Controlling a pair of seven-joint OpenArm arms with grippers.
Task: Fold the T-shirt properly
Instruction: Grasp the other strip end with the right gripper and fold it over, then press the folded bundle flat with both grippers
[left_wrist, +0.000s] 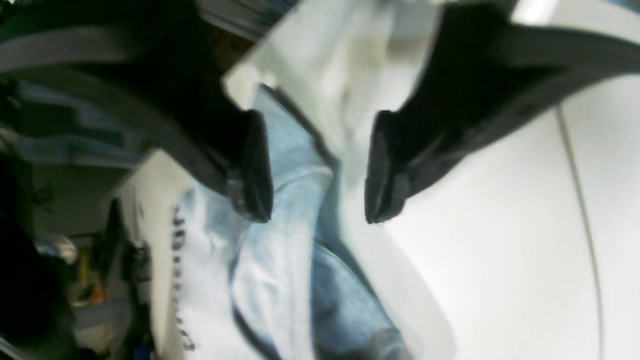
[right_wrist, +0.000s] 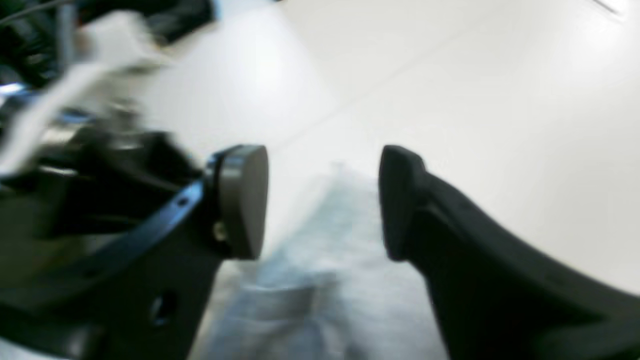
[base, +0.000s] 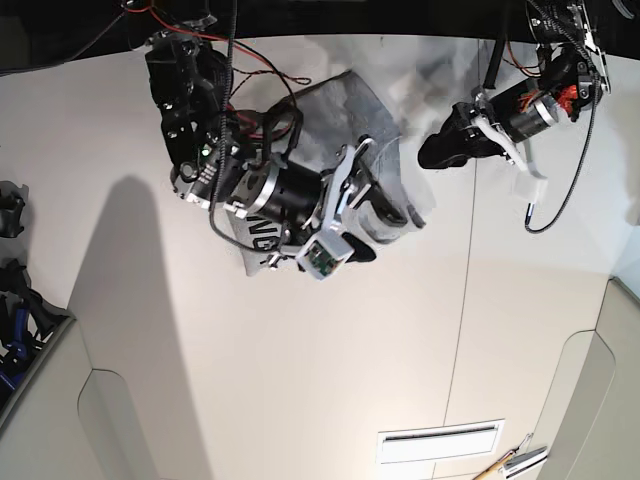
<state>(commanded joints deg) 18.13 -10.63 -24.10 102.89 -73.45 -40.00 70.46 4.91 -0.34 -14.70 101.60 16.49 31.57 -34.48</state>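
Note:
The T-shirt (base: 352, 105) lies crumpled at the back of the white table (base: 300, 380), light grey, with black lettering (base: 256, 236) showing at its near-left edge. My right gripper (base: 383, 218) hovers over the shirt's right part. In the right wrist view this gripper (right_wrist: 322, 200) is open, with blurred grey cloth (right_wrist: 320, 270) below the gap. My left gripper (base: 437, 150) sits just right of the shirt. In the left wrist view it (left_wrist: 315, 200) is open above bluish-grey folds (left_wrist: 295, 235) and the lettering (left_wrist: 177, 235). Nothing is pinched in either.
A seam (base: 463, 300) runs down the table right of centre. A vent slot (base: 440, 442) and small tools (base: 512, 462) lie at the front right. Dark clutter (base: 12, 270) lines the left edge. Cables (base: 560, 205) hang from the left arm.

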